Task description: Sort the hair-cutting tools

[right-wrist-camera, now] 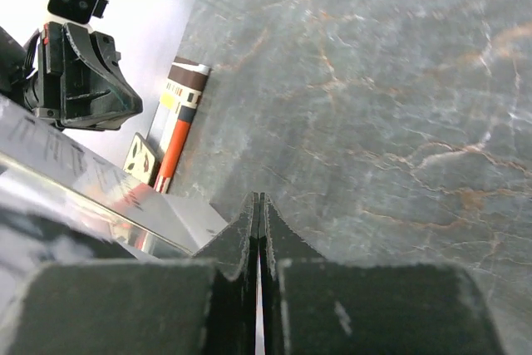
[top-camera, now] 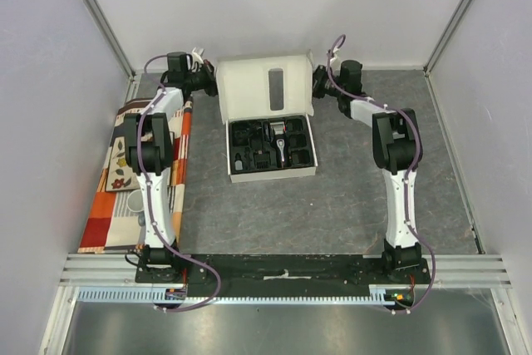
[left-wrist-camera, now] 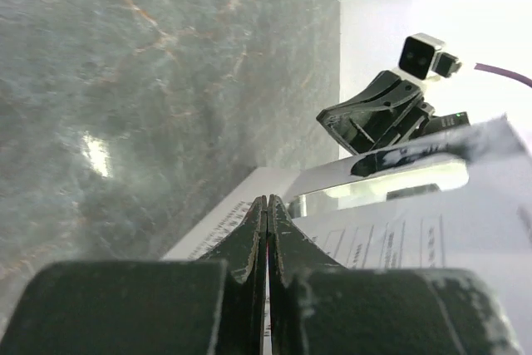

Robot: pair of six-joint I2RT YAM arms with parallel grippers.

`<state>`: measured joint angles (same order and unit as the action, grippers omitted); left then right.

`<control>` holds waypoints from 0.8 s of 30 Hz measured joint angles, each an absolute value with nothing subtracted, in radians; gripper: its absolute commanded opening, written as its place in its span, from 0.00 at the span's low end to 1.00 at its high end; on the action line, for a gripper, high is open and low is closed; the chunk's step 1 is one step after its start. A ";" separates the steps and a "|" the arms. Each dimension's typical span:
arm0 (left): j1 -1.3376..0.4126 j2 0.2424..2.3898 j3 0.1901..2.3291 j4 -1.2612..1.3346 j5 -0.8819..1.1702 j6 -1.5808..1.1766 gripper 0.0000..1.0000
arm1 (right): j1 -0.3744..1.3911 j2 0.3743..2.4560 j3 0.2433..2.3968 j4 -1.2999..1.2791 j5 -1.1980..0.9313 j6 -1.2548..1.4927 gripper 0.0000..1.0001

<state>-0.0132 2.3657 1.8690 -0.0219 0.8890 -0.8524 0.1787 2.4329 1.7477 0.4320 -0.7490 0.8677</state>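
Hair-cutting tools sit in the black tray of the open white box, centre of the top view, below and between both grippers and touched by neither. The light clipper with its silver head lies upright in the frame at mid-tray. The dark pieces around it are too small to tell apart.

The box lid stands up at the rear, with a slot window in its middle. The left gripper is at the lid's left edge and the right gripper is at its right edge. In the wrist views, the left gripper and right gripper both show fingers pressed together, tips at the lid's edge. Whether they pinch the lid is unclear.

A patterned cloth lies at the left of the grey table, with a white cup on it.
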 measured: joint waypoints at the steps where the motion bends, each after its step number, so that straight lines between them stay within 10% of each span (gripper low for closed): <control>1: -0.015 2.337 1.851 -0.020 0.894 -0.852 0.02 | 0.179 2.395 1.729 0.422 -0.744 0.840 0.00; 24: -0.053 1.991 1.401 -0.040 0.757 -0.813 0.02 | 0.215 2.024 1.334 0.241 -0.542 0.559 0.00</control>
